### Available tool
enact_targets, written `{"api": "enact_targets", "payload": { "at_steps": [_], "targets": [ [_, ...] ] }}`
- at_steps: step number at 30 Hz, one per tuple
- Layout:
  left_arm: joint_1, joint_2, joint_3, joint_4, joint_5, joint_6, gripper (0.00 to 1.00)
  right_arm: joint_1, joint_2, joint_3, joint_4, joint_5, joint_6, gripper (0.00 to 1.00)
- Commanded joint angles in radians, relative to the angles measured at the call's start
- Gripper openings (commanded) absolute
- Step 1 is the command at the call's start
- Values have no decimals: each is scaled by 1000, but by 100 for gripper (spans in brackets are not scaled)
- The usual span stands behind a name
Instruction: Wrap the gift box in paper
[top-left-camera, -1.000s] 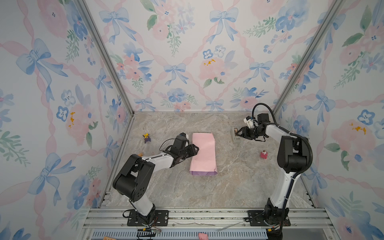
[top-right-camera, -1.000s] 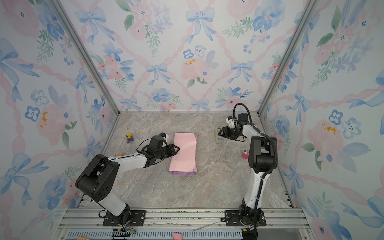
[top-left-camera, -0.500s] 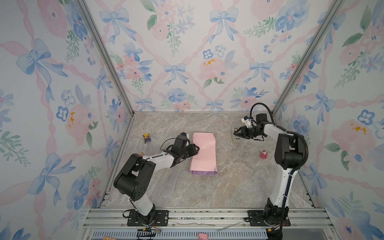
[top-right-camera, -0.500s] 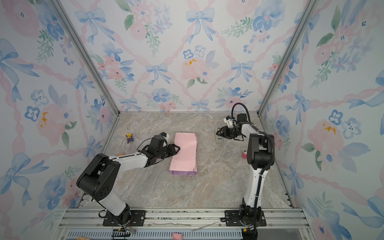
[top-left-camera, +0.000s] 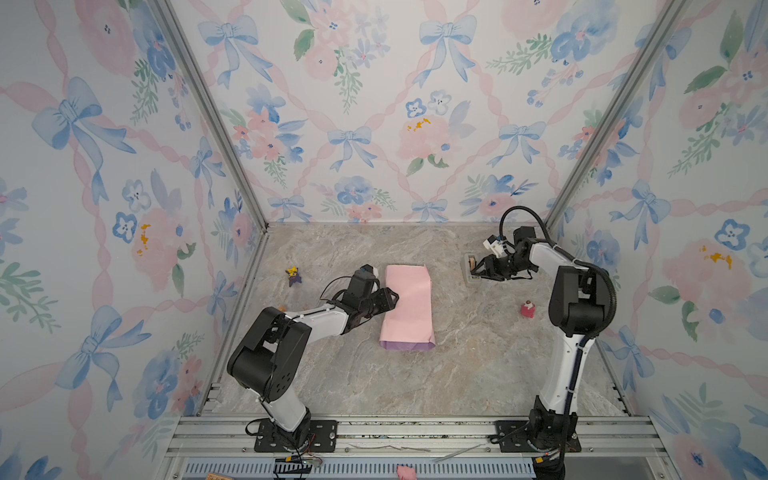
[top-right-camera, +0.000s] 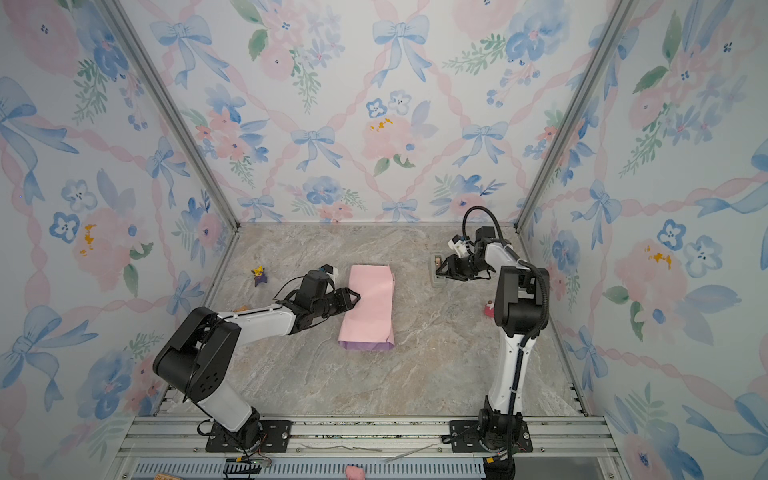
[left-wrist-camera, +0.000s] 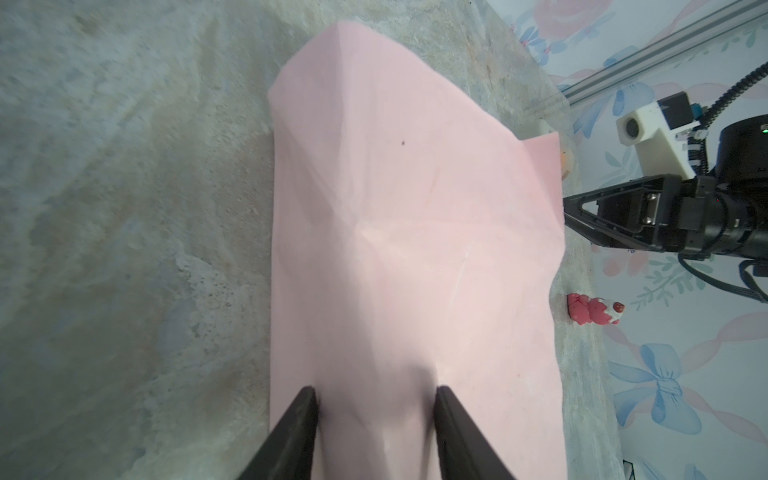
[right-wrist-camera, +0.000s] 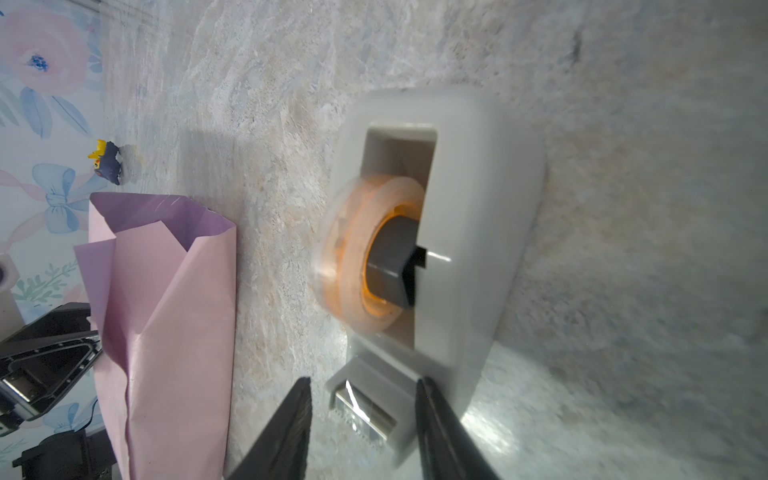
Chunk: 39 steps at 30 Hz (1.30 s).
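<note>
The paper (top-left-camera: 409, 307) (top-right-camera: 370, 307) lies folded into a long bundle in mid-table, pale pink face up, with lilac showing at its near end. The gift box is hidden, no part of it showing. My left gripper (top-left-camera: 392, 297) (top-right-camera: 355, 297) (left-wrist-camera: 376, 388) rests on the bundle's left edge, its jaws apart with flat pink paper (left-wrist-camera: 415, 228) between them. My right gripper (top-left-camera: 473, 270) (top-right-camera: 439, 272) (right-wrist-camera: 361, 380) is open at the back right. Its fingers straddle the cutter end of a grey tape dispenser (right-wrist-camera: 478, 208) (top-left-camera: 471, 272).
A purple-and-yellow figurine (top-left-camera: 294, 276) (top-right-camera: 259, 276) stands left of the bundle. A red figurine (top-left-camera: 528, 309) (top-right-camera: 489, 309) (left-wrist-camera: 594, 313) stands by the right arm's upright link. Flowered walls close in three sides. An aluminium rail (top-left-camera: 415, 428) runs along the front.
My right gripper has barely moved, and its jaws have narrowed a little. The left arm and the paper have not moved.
</note>
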Motion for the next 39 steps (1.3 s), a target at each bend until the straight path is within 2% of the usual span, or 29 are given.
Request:
{"api": "enact_targets", "payload": {
  "at_steps": [1,2,8,20,29,39],
  "targets": [
    [-3,34,-21,-134,-42,34,47,-3,64,39,-88,-59,-29,42],
    [-4,34,-21,-135,-42,34,47,-4,73,48,-92,-97,-31,42],
    [-3,29,-21,-133,-45,33,47,-4,119,93,-119,-154,-39,40],
    [-3,31,-17,-133,-43,35,47,-6,157,121,-165,-207,-70,38],
    [-3,27,-19,-133,-43,36,47,-24,178,122,-116,-314,-14,39],
    [-3,29,-20,-132,-42,37,47,-59,155,75,-59,-386,23,32]
  ]
}}
